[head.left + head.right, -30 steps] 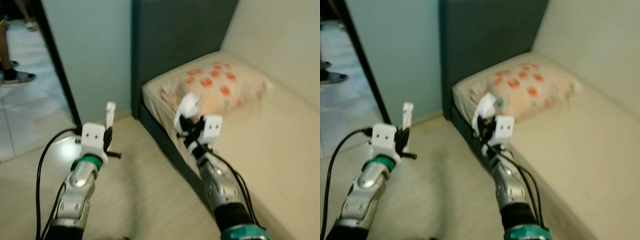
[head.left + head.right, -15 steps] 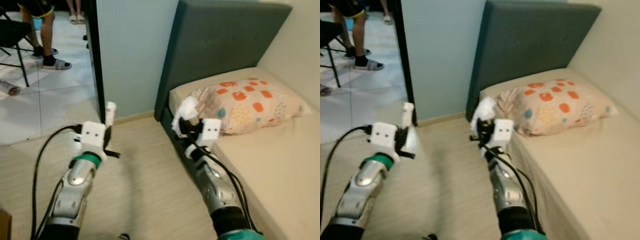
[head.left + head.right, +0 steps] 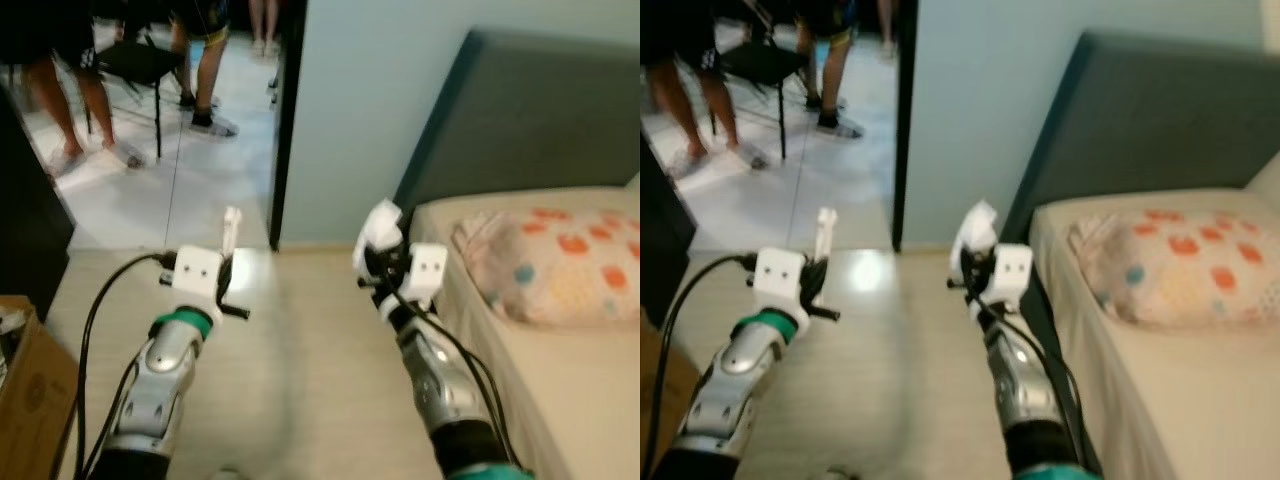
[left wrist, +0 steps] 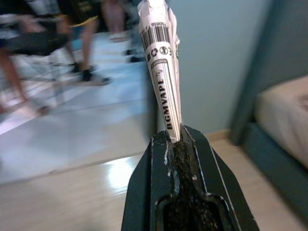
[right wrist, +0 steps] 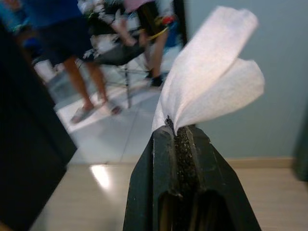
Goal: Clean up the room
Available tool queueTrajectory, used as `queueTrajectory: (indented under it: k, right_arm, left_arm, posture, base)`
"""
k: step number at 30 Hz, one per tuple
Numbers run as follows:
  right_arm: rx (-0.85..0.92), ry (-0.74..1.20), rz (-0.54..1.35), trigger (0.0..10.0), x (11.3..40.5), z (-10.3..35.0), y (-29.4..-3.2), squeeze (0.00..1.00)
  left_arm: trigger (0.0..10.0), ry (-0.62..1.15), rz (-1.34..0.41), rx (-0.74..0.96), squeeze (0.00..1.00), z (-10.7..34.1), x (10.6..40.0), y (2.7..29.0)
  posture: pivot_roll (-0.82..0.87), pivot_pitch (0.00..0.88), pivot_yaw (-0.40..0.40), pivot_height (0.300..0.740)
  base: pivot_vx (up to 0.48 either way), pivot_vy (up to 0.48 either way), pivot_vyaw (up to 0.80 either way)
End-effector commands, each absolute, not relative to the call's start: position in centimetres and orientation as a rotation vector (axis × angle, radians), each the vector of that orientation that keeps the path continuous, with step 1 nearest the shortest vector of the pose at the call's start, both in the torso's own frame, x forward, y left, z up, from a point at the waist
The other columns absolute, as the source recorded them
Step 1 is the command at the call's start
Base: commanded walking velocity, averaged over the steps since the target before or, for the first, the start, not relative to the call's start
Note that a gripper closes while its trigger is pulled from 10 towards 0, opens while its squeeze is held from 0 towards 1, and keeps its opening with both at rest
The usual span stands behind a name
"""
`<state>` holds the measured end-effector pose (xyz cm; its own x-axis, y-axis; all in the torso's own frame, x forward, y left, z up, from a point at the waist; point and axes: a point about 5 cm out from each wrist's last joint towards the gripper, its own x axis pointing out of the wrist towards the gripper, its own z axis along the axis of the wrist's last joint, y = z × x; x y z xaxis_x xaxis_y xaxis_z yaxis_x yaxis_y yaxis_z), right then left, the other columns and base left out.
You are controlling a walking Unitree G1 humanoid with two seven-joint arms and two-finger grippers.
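Note:
My left gripper (image 3: 227, 262) is raised over the wooden floor, shut on a white printed wrapper (image 4: 163, 72) that sticks up from its fingers (image 4: 159, 187); the same wrapper (image 3: 231, 226) stands above the arm in the left eye view. My right gripper (image 3: 375, 258) is held up beside the bed corner, shut on a crumpled white tissue (image 5: 211, 82), with that tissue (image 3: 381, 225) bunched above its fingers (image 5: 159, 187).
A bed (image 3: 590, 400) with a dark grey headboard (image 3: 520, 120) and a spotted pillow (image 3: 560, 270) lies at my right. Ahead, a doorway (image 3: 285, 120) opens onto a tiled room with several people's legs and a black chair (image 3: 140, 65). A cardboard box (image 3: 25, 400) sits at my left.
The camera has swung left: the bed and pillow slid to the right and the doorway with people came into view. Both grippers keep their hold on the wrapper and the tissue.

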<state>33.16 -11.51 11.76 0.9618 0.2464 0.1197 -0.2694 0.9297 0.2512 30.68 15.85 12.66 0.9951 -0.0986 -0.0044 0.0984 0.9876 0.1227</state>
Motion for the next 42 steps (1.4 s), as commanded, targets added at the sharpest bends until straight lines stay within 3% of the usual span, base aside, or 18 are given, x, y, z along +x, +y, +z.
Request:
queueTrajectory:
  k: [1, 5, 19, 28, 42]
  right_arm:
    - [0.262, -0.069, 0.259, 10.0, 32.9, 11.3, -11.7, 0.00]
    - [0.262, -0.067, 0.259, 10.0, 32.9, 11.3, -11.8, 0.00]
    - [0.252, -0.043, 0.258, 10.0, 32.8, 10.9, -11.9, 0.00]
    - [0.200, -0.058, 0.272, 10.0, 32.7, 11.2, -11.9, 0.00]
    - [0.172, -0.125, 0.279, 10.0, 32.9, 12.7, -12.1, 0.00]
  left_arm:
    - [10.0, 0.014, -0.108, 0.117, 0.00, 12.3, 30.7, 15.5]
    - [10.0, 0.014, -0.110, 0.118, 0.00, 12.3, 30.7, 15.4]
    - [10.0, 0.025, -0.107, 0.119, 0.00, 12.1, 30.7, 15.5]
    - [10.0, 0.063, -0.114, 0.082, 0.00, 11.8, 30.5, 15.2]
    - [10.0, -0.060, -0.169, 0.080, 0.00, 15.4, 31.6, 13.3]
  posture:
    - [0.12, 0.000, -0.056, 0.740]
    - [0.12, 0.000, -0.056, 0.740]
    - [0.12, 0.000, -0.059, 0.740]
    - [0.12, 0.000, -0.059, 0.740]
    - [0.10, 0.000, -0.052, 0.740]
  base:
    - [0.439, 0.000, 0.74]
    - [0.437, 0.000, 0.70]
    - [0.423, 0.000, 0.00]
    - [0.000, 0.000, 0.76]
    - [0.000, 0.000, 0.78]
